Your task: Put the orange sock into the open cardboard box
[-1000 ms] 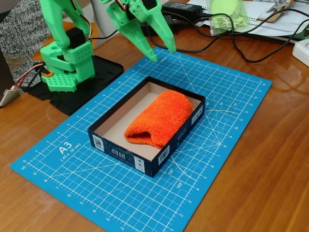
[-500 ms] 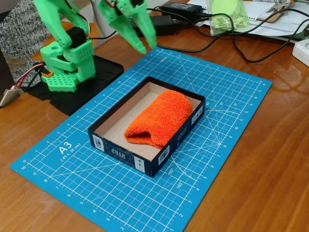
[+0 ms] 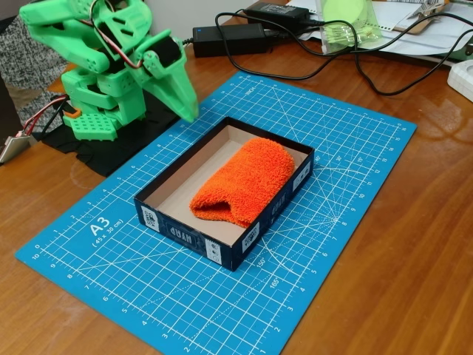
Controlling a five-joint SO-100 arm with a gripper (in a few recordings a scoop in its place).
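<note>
orange sock (image 3: 244, 183) sits in the open cardboard box (image 3: 222, 248) mid-frame; the fingers (image 3: 185, 103), empty but spread unclear, have folded back upper left — job looks done.

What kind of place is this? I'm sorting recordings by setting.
Probably a hobby or lab workbench: a wooden table with a blue cutting mat, a power brick with loose cables, and papers at the back.
</note>
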